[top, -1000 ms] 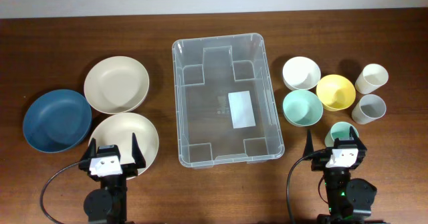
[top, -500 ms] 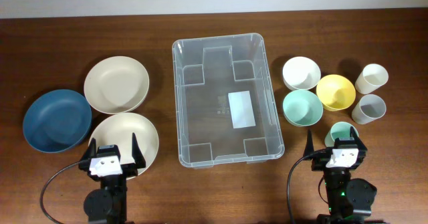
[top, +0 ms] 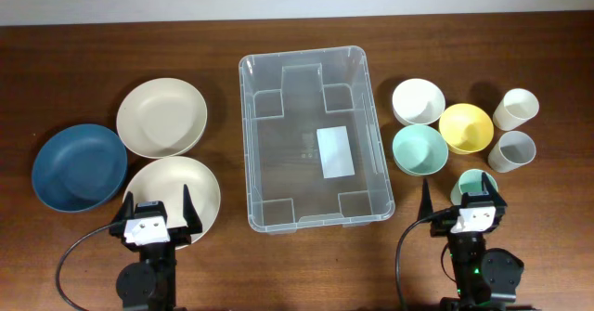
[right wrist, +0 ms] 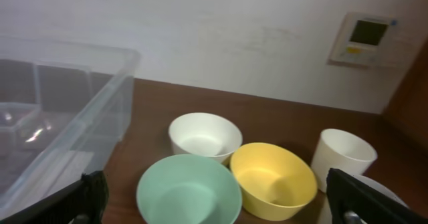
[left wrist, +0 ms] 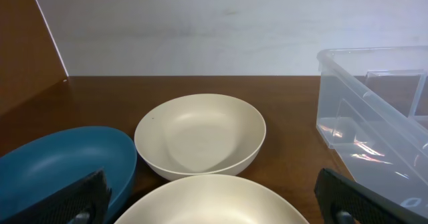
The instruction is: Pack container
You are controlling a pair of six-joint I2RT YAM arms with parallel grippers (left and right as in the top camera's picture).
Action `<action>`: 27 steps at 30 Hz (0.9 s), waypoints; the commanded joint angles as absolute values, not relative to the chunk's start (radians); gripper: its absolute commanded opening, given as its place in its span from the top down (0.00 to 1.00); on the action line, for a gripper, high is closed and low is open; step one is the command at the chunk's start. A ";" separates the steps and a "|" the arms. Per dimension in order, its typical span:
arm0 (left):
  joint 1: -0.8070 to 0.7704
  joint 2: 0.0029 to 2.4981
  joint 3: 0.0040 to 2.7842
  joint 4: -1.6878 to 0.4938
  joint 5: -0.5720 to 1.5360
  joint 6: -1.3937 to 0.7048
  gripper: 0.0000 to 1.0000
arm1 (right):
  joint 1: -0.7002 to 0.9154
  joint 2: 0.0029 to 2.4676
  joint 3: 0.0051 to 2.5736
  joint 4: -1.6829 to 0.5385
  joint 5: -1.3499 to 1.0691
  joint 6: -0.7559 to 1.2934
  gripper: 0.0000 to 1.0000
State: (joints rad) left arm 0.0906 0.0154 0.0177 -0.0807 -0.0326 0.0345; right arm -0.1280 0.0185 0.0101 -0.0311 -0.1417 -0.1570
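Centrally: clear rectangular container (top: 278, 167), white label (top: 335, 152) on base; left claw (left wrist: 214, 200), right claw (right wrist: 219, 200) spread wide.

3 plates (top: 161, 117) left; bowls (top: 418, 101), cups (top: 516, 109) rt.

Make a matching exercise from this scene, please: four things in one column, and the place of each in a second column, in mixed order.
Things:
1. container
2. blue plate
3. yellow bowl
4. grey cup

Places:
a. farthest left on the table
b. between the white bowl and the cream cup
c. middle of the table, nothing inside
d. far right, directly below the cream cup in the overhead view

Pairs: 1-c, 2-a, 3-b, 4-d
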 commanded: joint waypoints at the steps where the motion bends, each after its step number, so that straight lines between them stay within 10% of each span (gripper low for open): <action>1: 0.087 0.006 0.009 -0.081 -0.022 0.051 0.00 | -0.118 0.017 0.006 -0.044 -0.181 -0.148 0.01; 27: 0.087 0.006 0.009 -0.081 -0.022 0.051 0.00 | -0.118 0.083 0.085 -0.067 0.022 0.068 0.01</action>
State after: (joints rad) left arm 0.0906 0.0154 0.0177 -0.0807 -0.0326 0.0345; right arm -0.1280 0.0525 0.0433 -0.0574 -0.0288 0.0158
